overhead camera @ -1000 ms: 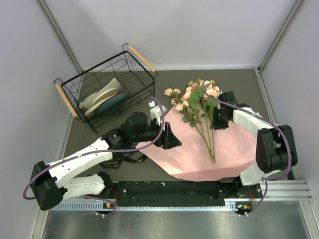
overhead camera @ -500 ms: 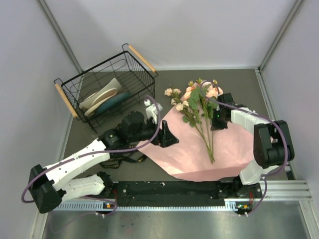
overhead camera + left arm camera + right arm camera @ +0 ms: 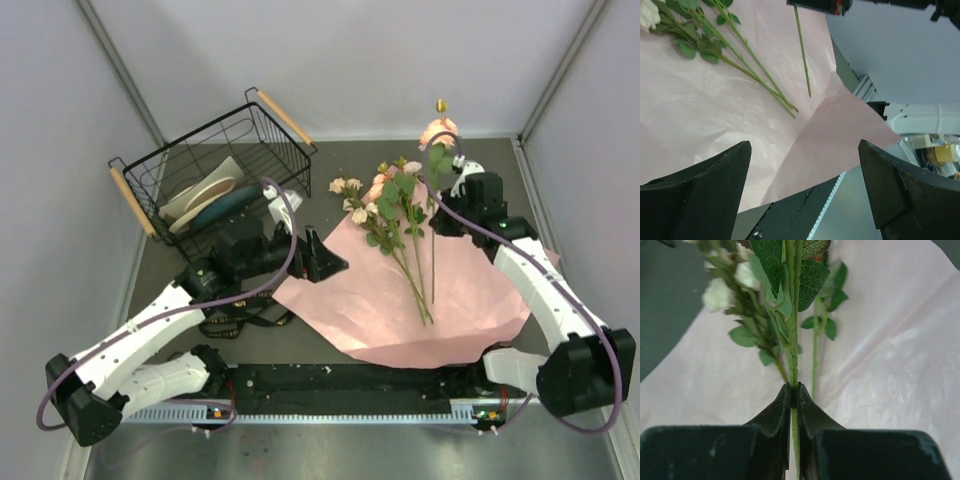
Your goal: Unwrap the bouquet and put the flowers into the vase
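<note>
The wrapping lies unfolded, pink side up, as a sheet of paper (image 3: 400, 310) on the table. Most of the flowers (image 3: 392, 205) rest on it, heads toward the back. My right gripper (image 3: 443, 213) is shut on the green stem (image 3: 792, 340) of one peach rose (image 3: 438, 131) and holds it above the sheet; its stem hangs free (image 3: 802, 50). In the right wrist view that gripper (image 3: 794, 387) has both pads pressed on the stem. My left gripper (image 3: 330, 262) hangs wide open over the paper's left edge, with nothing between its fingers (image 3: 695, 195). The vase is out of view.
A black wire basket (image 3: 290, 150) with wooden handles stands at the back left and holds flat white and teal items. A dark tangle (image 3: 245, 318) lies on the table under my left arm. Grey walls enclose the table on three sides.
My right gripper shut on one stem and raised that rose up and toward the back, away from the bunch. My left gripper opened wider and drew back to the left.
</note>
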Controlling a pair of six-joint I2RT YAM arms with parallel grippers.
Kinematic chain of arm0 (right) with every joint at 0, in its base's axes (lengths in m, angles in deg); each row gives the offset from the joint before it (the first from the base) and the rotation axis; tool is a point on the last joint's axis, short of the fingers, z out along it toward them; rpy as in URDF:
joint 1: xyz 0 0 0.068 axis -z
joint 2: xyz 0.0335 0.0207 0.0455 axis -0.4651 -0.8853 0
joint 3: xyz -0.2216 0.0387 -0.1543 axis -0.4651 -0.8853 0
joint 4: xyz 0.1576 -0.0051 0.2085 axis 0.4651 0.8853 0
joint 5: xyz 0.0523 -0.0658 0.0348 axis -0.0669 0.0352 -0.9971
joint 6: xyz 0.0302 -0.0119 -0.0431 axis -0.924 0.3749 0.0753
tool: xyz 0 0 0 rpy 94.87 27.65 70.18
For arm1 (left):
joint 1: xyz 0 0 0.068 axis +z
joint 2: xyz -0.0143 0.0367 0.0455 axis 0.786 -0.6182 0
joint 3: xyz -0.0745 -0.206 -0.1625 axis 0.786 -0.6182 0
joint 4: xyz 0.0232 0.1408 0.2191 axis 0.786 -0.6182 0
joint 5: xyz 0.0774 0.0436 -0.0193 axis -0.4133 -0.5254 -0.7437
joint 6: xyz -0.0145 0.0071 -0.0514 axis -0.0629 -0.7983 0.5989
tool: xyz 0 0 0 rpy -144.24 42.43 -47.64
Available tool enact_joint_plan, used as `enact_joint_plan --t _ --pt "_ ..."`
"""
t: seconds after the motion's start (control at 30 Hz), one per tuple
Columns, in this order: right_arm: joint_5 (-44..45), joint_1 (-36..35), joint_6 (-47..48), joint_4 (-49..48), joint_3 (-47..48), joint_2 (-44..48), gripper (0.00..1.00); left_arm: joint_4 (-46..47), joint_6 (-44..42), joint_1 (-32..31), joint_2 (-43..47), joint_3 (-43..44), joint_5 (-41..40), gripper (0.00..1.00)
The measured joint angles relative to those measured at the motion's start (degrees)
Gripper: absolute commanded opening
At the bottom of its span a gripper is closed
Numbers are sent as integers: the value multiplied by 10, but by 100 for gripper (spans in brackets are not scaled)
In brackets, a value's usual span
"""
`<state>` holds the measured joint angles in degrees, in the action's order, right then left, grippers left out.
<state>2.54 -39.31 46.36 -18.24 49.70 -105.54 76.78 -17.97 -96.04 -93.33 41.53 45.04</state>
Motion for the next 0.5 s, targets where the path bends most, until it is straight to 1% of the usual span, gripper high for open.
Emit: enact_joint_plan --t 0.07,0.13,0.23,0.37,0.43,0.5 --pt "-37 -12 10 -7 4 28 0 0 4 24 7 8 14 95" --pt "-94 -28 15 -16 4 57 0 0 10 48 16 17 28 91" --pt "-206 -57 1 -56 2 92 0 7 16 81 33 34 54 86" --pt "-367 -120 -58 -177 -29 132 0 40 37 125 56 49 103 78" --pt "-430 -144 -89 -232 -46 143 0 58 50 146 69 49 125 77" --pt "-482 -161 -122 -281 -58 144 0 81 62 162 83 49 144 80"
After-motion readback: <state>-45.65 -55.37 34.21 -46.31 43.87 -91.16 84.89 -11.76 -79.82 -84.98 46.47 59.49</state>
